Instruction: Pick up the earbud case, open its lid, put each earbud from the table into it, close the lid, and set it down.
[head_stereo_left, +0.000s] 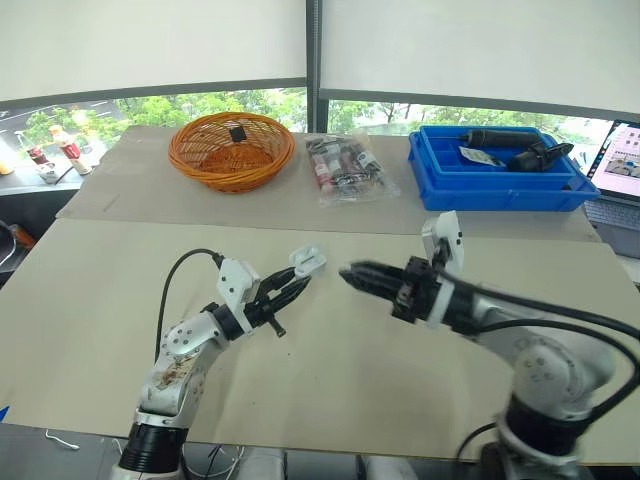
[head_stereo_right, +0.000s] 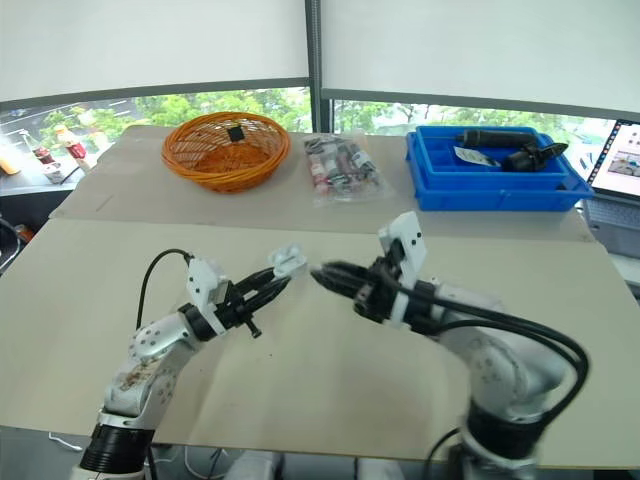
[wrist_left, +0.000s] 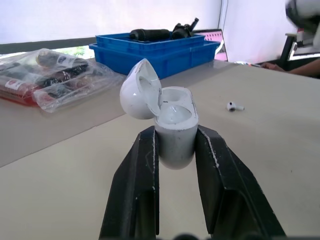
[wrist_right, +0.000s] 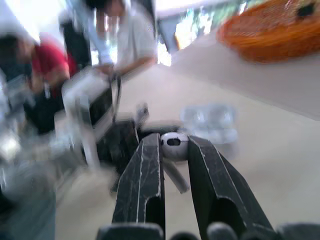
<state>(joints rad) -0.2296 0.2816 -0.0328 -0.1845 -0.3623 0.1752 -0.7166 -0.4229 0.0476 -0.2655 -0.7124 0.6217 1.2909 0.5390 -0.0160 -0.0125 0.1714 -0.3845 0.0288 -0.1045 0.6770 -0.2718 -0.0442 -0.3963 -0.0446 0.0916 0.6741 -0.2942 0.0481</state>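
left gripper (head_stereo_left: 297, 277): clamped on the earbud case (wrist_left: 175, 137) at its fingertips, lid (wrist_left: 140, 90) hinged open | right gripper (wrist_right: 175, 142): narrow, white earbud (wrist_right: 173, 144) pinched at tips, tips facing the case, apart | second earbud (wrist_left: 233, 106): on table (head_stereo_left: 330, 380), beyond left fingertips

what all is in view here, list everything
earbud case: 1, white, lid open, in the left gripper
earbuds: 2, white, one on the table, one in the right gripper
basket: 1, orange, table's far left, small black item inside
tray: 1, blue, far right, black tools inside
plastic bag: 1, clear, between basket and tray
laptop: 1, far right edge
table: 1, beige
people: at least 2, beyond the table
left gripper: 1, black, shut on the case
right gripper: 1, black, shut on an earbud
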